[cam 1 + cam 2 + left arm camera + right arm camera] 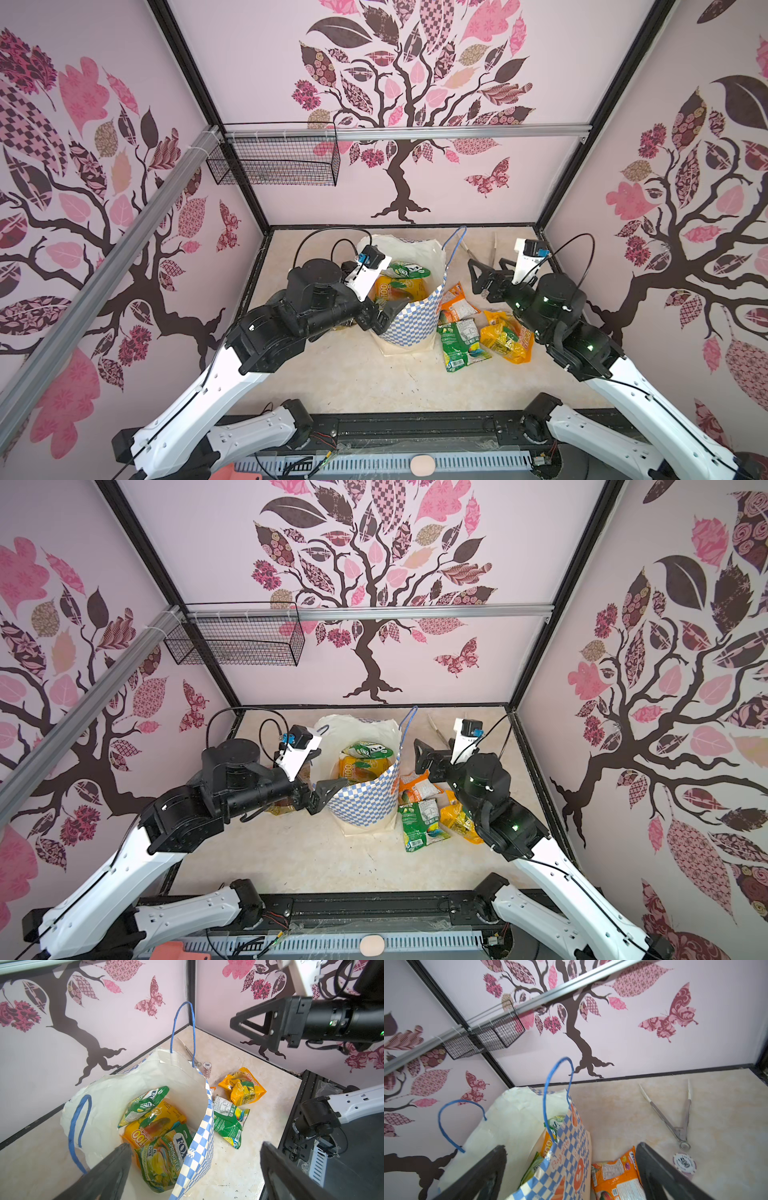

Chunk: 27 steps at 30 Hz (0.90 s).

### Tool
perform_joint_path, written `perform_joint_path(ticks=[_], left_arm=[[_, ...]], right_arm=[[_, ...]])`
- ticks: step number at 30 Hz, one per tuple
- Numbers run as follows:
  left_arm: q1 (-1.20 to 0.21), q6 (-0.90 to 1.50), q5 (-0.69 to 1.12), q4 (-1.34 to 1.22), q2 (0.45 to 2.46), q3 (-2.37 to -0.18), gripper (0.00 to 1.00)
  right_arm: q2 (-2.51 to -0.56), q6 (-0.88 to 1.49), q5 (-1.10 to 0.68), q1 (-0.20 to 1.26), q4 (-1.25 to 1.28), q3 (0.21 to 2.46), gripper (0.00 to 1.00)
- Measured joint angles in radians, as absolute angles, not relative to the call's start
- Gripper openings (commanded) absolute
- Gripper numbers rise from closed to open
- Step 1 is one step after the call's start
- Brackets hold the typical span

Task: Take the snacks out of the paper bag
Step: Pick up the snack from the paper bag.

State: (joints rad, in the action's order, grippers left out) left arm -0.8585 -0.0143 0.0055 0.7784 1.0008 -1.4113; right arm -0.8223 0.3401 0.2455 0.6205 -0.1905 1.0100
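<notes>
The left jaws stand wide apart and empty, straddling the checkered wall of the paper bag point(200, 1147): one inside, above the snacks point(153, 1124), the other outside, over the worktop point(239, 1167). The right jaws are also spread wide and hold nothing, right of the bag in both top views. The left wrist view shows three packets in the bag, a green FOX'S packet point(166, 1157) nearest the jaws. The right wrist view shows the tongs point(683, 1120) clearly and an orange packet point(616, 1172) below its jaws. A green packet point(461, 343) and a yellow packet point(505, 338) lie lower right of the bag.
</notes>
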Motion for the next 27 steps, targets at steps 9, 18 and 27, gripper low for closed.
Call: perform_joint_path(ticks=[9,18,27], left_arm=[[-0.859,0.009,-0.077,0.781,0.958,-1.411,0.98],[-0.859,0.038,-0.182,0.819,0.9,-1.409,0.98],[-0.859,0.057,-0.249,0.886,0.851,-1.409,0.98]], right_arm=[[-1.021,0.332,0.007,0.62,-0.184,1.268,1.0],[-1.333,0.316,-0.194,0.646,-0.384,1.585,1.0],[-1.73,0.21,-0.175,0.765,-0.742,1.978,0.99]])
